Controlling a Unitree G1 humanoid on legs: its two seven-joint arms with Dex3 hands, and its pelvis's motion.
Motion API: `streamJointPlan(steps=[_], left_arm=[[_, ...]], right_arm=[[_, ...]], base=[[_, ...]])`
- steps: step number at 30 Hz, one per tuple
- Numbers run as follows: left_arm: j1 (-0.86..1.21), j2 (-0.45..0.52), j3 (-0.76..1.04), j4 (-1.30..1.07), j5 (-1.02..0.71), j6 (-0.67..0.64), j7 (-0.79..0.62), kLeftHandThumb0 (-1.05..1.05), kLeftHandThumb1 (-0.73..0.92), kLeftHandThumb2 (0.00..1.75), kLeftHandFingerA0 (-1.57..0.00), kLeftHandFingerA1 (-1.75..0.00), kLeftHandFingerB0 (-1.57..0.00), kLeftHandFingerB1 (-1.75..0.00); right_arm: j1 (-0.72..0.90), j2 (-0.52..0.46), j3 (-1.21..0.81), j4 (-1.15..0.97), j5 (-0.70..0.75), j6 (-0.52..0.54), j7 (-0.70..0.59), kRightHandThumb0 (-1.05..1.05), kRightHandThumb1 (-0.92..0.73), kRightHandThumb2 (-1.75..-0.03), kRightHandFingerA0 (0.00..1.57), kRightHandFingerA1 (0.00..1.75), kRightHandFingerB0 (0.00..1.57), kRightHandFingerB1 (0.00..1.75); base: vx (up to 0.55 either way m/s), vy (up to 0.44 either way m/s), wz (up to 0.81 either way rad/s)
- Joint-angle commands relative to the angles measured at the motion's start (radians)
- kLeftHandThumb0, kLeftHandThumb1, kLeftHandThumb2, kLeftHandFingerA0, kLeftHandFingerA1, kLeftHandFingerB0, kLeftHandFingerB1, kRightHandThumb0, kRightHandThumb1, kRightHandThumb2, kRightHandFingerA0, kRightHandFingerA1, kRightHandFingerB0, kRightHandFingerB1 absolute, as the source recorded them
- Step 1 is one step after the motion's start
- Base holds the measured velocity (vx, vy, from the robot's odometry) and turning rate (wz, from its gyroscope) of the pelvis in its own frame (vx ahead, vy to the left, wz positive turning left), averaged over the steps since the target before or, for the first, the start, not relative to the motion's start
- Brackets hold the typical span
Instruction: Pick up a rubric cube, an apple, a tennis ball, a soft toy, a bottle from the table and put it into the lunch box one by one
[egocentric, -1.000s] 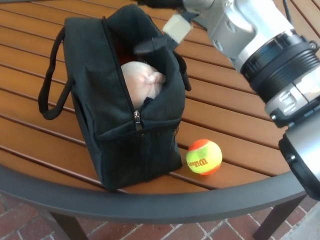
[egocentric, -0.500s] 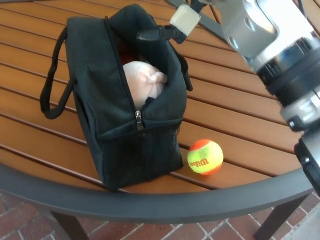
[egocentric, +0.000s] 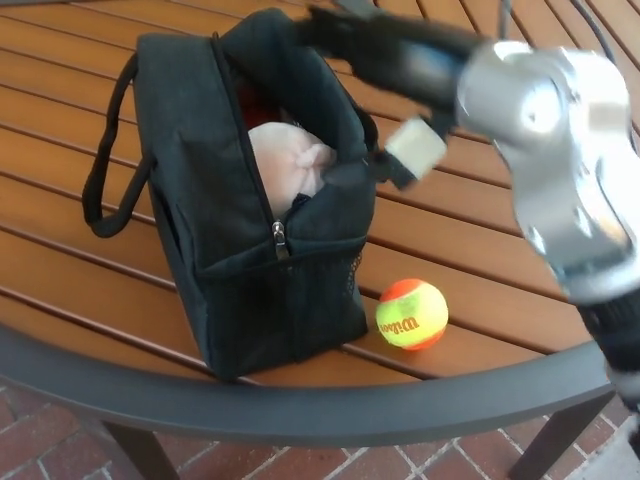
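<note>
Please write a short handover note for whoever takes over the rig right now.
Left robot hand: not in view.
Right robot hand: blurred over the lunch box; open or shut cannot be told, and nothing is seen in it.
Lunch box: stands unzipped on the table, near the front edge.
Soft toy: already inside the lunch box, showing through the opening. Something reddish lies deeper in; what it is cannot be told.
Tennis ball: on the table, just right of the lunch box, not yet picked.
Cube, apple and bottle: not seen on the table; check inside the lunch box.
Left: at least the tennis ball.
</note>
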Motion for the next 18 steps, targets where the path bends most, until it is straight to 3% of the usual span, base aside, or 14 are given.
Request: streamJointPlan(steps=[1,3,4,5,10,11,15,16,18], left_arm=[[-0.008,0.021,0.009,-0.007,-0.004,-0.063,0.001,-0.19,0.43,1.18,-0.98,-1.35,-0.90,-1.23],[-0.009,0.023,0.000,-0.006,0.008,-0.058,0.018,-0.19,0.43,1.18,-0.98,-1.35,-0.90,-1.23],[-0.008,0.020,0.007,-0.007,0.000,-0.061,0.011,-0.17,0.41,1.19,-0.98,-1.41,-0.92,-1.24],[-0.007,0.018,0.013,-0.008,-0.007,-0.063,0.006,-0.18,0.37,1.21,-0.98,-1.42,-0.95,-1.22],[-0.002,0.024,0.004,-0.009,0.004,-0.083,-0.004,-0.20,0.40,1.23,-0.93,-1.49,-0.93,-1.28],[-0.005,0.023,0.007,-0.006,0.001,-0.074,-0.002,-0.17,0.41,1.22,-0.98,-1.36,-0.92,-1.23],[-0.009,0.023,0.011,-0.003,-0.004,-0.061,0.000,-0.17,0.41,1.22,-0.98,-1.36,-0.92,-1.23],[-0.009,0.023,0.016,-0.003,-0.010,-0.059,-0.005,-0.18,0.47,1.11,-0.99,-1.33,-0.90,-1.20],[-0.010,0.024,0.023,-0.004,-0.018,-0.056,-0.013,-0.18,0.47,1.11,-0.99,-1.33,-0.90,-1.20]], right_arm=[[0.384,-0.112,-0.067,-0.325,-0.076,0.174,0.012,-0.81,-0.49,-0.88,0.04,0.47,0.14,0.43],[0.401,-0.115,-0.063,-0.332,-0.074,0.176,0.010,-0.81,-0.49,-0.88,0.04,0.47,0.14,0.43],[0.431,-0.099,-0.069,-0.329,-0.068,0.173,-0.024,-0.79,-0.63,-0.59,0.03,0.51,0.20,0.32],[0.485,-0.065,-0.087,-0.327,-0.057,0.172,-0.092,-0.80,-0.50,-0.89,0.03,0.53,0.13,0.45],[0.548,-0.017,-0.118,-0.343,-0.051,0.179,-0.171,-0.79,-0.51,-0.89,0.02,0.53,0.13,0.46],[0.576,0.012,-0.145,-0.345,-0.043,0.174,-0.227,-0.74,-0.50,-0.88,0.04,0.53,0.17,0.45],[0.622,0.059,-0.184,-0.349,-0.029,0.164,-0.317,-0.74,-0.50,-0.88,0.04,0.53,0.17,0.45],[0.631,0.061,-0.192,-0.348,-0.033,0.160,-0.333,-0.74,-0.50,-0.85,0.03,0.49,0.17,0.44],[0.646,0.066,-0.205,-0.347,-0.039,0.153,-0.358,-0.74,-0.50,-0.85,0.03,0.49,0.17,0.44]], base=[[0.00,0.000,0.00],[0.00,0.000,0.00],[0.00,0.000,0.00],[0.00,0.000,0.00],[0.00,0.000,0.00],[0.00,0.000,0.00],[0.00,0.000,0.00],[0.00,0.000,0.00],[0.00,0.000,0.00]])
